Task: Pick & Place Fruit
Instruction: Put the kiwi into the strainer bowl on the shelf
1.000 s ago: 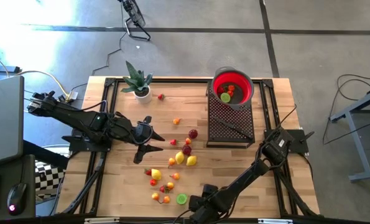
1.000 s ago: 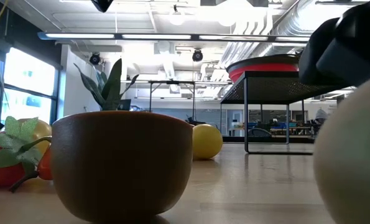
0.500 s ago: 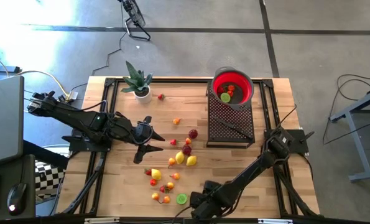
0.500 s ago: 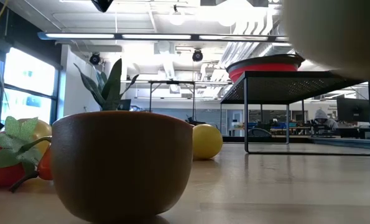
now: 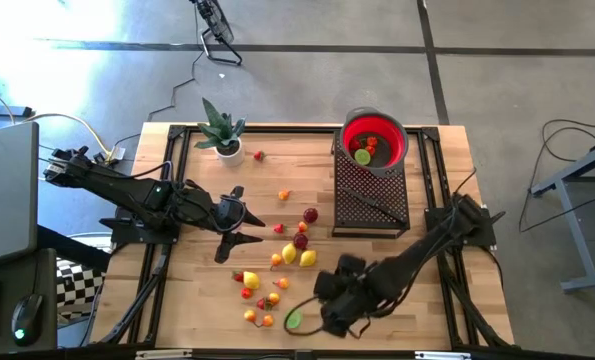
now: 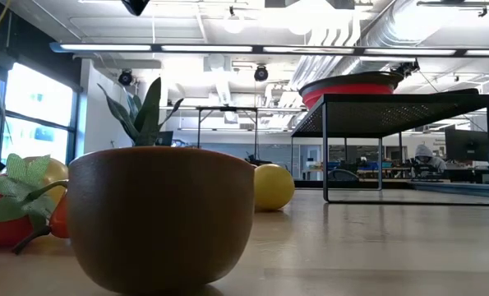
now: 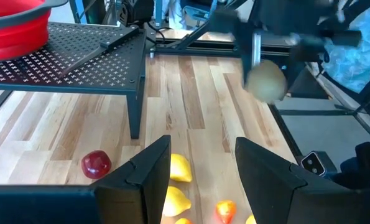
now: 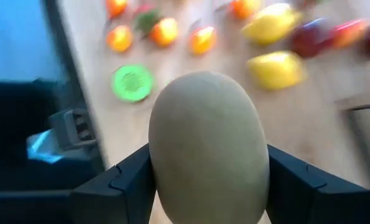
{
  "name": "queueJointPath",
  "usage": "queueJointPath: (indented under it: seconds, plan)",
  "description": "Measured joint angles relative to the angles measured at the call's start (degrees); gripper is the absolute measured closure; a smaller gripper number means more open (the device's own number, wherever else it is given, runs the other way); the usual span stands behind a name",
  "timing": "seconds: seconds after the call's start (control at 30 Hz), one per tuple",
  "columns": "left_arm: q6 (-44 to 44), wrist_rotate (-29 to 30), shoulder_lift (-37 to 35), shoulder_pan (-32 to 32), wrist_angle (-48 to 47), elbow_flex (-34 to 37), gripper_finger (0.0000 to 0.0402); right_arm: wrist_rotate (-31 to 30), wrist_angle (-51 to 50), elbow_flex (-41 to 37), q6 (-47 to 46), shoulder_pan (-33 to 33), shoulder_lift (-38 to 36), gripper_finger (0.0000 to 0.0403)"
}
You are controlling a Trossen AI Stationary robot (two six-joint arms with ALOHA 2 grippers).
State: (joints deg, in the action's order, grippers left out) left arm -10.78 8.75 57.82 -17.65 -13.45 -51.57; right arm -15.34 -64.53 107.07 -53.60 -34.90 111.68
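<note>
Several small toy fruits point(image 5: 277, 265), red, orange and yellow, lie scattered mid-table, with a green-faced half fruit point(image 5: 293, 320) near the near edge. That half fruit shows as a brown cup point(image 6: 162, 218) close up in the low view. My right gripper point(image 5: 339, 297) hovers beside the pile, shut on a pale beige oval fruit point(image 8: 206, 146). The left wrist view shows this fruit point(image 7: 265, 82) in the air. My left gripper point(image 5: 239, 224) waits open at the table's left, just left of the fruits. A red bowl point(image 5: 375, 140) holding a few fruits sits on a black mesh rack point(image 5: 370, 195). My right gripper pinches the pale oval fruit between its two fingers point(image 8: 125, 180), one on each long side point(image 8: 163, 155) of the fruit. The fingers lie across it. The fruit point(image 7: 265, 82) hangs below the gripper, lifted clear of the table.
A potted spiky plant point(image 5: 220, 130) stands at the far left, with a lone strawberry point(image 5: 259, 155) next to it. A red apple point(image 7: 96, 165) and yellow lemons point(image 7: 178, 168) lie just beyond my left fingers. The rack's legs point(image 6: 325, 160) stand on bare wood on the right.
My right gripper has risen from the table's near edge with the pale oval fruit and moved toward the far edge. The fruit has lifted out of the low view, where it filled the right side before.
</note>
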Motion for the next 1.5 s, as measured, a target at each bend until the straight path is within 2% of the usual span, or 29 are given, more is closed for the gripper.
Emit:
queueJointPath:
  seconds: [0.17, 0.43, 0.57, 0.67, 0.83, 0.9, 1.23, 1.5]
  plan:
    - [2.3, 2.9, 0.0, 0.0, 0.0, 0.0, 0.0227, -5.2, -4.5, 0.0, 1.8, 2.8, -4.9, 0.0181]
    - [8.7, 17.9, 0.0, 0.0, 0.2, 0.0, 0.0226, -10.7, -9.6, 0.0, 8.7, 9.4, -10.8, 0.0179]
    - [12.7, 21.7, 0.0, 0.7, 0.2, 0.0, 0.0227, -10.8, -10.9, 0.0, 13.8, 14.2, -12.7, 0.0182]
    - [13.5, 19.1, 0.0, 3.0, 0.0, 0.0, 0.0227, -10.6, -12.0, 0.0, 18.6, 18.1, -13.6, 0.018]
    - [13.6, 8.3, 0.4, 9.6, 0.0, 0.0, 0.0226, -10.2, -14.6, 0.0, 23.8, 25.2, -14.6, 0.0181]
    - [13.5, 5.8, 0.6, 12.2, -0.1, 0.0, 0.0227, -10.2, -15.7, 0.0, 25.4, 27.7, -14.6, 0.0182]
    - [13.4, 5.2, 0.6, 20.8, 0.0, 0.0, 0.0227, -10.2, -21.2, 0.0, 31.8, 39.7, -14.6, 0.0182]
    - [13.5, 5.2, 0.6, 24.4, 0.0, 0.0, 0.0227, -9.8, -22.4, 0.0, 36.8, 48.4, -14.6, 0.0181]
